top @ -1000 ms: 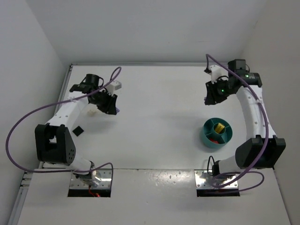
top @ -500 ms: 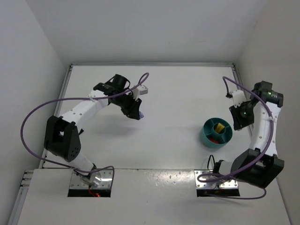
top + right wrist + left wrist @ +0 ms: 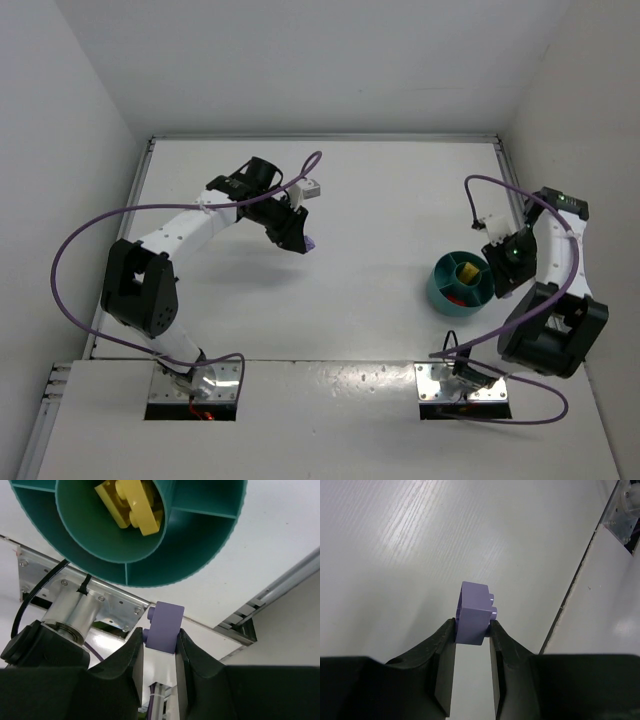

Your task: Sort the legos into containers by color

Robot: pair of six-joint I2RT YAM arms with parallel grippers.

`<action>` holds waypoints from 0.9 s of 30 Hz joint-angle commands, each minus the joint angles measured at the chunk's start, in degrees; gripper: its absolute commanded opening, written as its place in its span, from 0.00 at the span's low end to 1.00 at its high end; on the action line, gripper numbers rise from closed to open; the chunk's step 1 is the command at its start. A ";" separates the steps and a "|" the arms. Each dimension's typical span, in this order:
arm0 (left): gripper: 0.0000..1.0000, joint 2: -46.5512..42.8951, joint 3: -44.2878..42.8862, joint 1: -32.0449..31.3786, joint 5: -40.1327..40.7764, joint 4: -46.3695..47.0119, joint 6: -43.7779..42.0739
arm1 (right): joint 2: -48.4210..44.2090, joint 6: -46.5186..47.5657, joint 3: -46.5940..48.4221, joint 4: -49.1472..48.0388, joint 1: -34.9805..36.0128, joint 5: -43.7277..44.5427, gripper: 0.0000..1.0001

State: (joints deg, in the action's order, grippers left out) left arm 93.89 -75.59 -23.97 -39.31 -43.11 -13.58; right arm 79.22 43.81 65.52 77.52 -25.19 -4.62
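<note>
White desk [image 3: 380,200], teal bowl [image 3: 437,287] at right. With right claw [image 3: 160,641] clamped on a lavender brick [image 3: 165,622] just beside the rim, shift over a bare outer compartment [image 3: 200,540], then release low. Follow with left claw [image 3: 472,629], clamped on its lavender twin [image 3: 474,611], well apart.
</note>
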 commanded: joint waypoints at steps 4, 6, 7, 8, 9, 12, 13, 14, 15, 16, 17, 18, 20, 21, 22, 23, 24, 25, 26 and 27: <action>0.09 -0.55 -2.10 -0.29 -2.09 1.36 0.66 | 4.01 -1.36 -0.21 2.99 -0.39 -3.02 0.00; 0.09 -0.55 -2.10 -0.29 -2.09 1.36 0.66 | 4.80 -1.36 0.40 2.99 -0.39 -3.72 0.00; 0.09 -0.55 -2.10 -0.29 -2.09 1.36 0.66 | 5.67 -1.88 0.40 2.99 -0.39 -3.73 0.00; 0.09 -0.55 -2.10 -0.29 -2.09 1.36 0.66 | 5.68 -2.41 1.18 2.99 -0.39 -4.42 0.00; 0.09 -0.55 -2.10 -0.29 -2.09 1.36 0.66 | 6.20 -2.42 1.19 2.99 0.22 -5.04 0.02; 0.09 -0.55 -2.10 -0.29 -2.70 1.36 0.66 | 7.35 -3.64 1.71 2.99 0.76 -5.57 0.11; 0.09 -0.55 -2.10 0.23 -2.70 1.36 0.66 | 7.35 -3.65 1.72 2.99 0.76 -5.57 0.13; 0.09 -0.02 -2.10 0.24 -2.70 1.36 0.66 | 8.05 -3.65 1.72 2.99 0.76 -5.57 0.15; 0.09 -0.02 -2.10 0.24 -2.70 1.36 1.19 | 8.05 -3.65 1.72 2.99 0.76 -5.57 0.17; 0.09 -0.02 -2.10 0.24 -3.40 1.36 1.19 | 8.58 -3.65 1.72 2.99 0.76 -6.09 0.22; 0.09 -0.02 -2.10 0.76 -3.41 1.36 1.19 | 8.58 -4.17 1.72 2.99 0.76 -6.10 0.25; 0.09 -0.02 -2.10 0.76 -3.41 1.36 1.19 | 9.10 -4.17 2.33 2.99 0.76 -6.10 0.27; 0.09 0.51 -2.10 1.29 -3.93 1.36 1.19 | 9.11 -4.70 2.95 2.99 0.76 -6.72 0.32; 0.09 0.51 -2.10 1.29 -4.54 1.36 1.19 | 9.11 -4.70 2.95 2.99 0.76 -6.72 0.34; 0.09 0.51 -2.10 1.29 -4.55 1.36 1.19 | 9.11 -4.70 3.73 2.99 0.76 -6.72 0.40; 0.09 1.03 -2.10 1.81 -4.55 1.36 1.19 | 9.11 -4.70 4.44 2.99 0.76 -6.72 0.41; 0.09 1.04 -2.10 1.82 -5.07 1.36 1.19 | 9.11 -4.70 4.44 2.99 0.76 -6.72 0.41; 0.09 1.04 -2.10 1.82 -5.08 1.36 1.19 | 9.11 -4.70 5.92 2.99 0.76 -6.72 0.51; 0.09 1.04 -2.10 2.34 -5.08 1.36 1.19 | 9.11 -4.70 6.55 2.99 0.76 -6.72 0.54; 0.09 1.04 -2.10 2.34 -5.68 1.36 1.71 | 8.59 -5.22 7.16 2.99 0.76 -6.72 0.55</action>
State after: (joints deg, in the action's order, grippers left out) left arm 94.98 -75.59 -22.61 -42.15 -42.96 -12.60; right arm 88.73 39.13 68.88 77.14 -24.60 -9.85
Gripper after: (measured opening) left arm 0.341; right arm 0.535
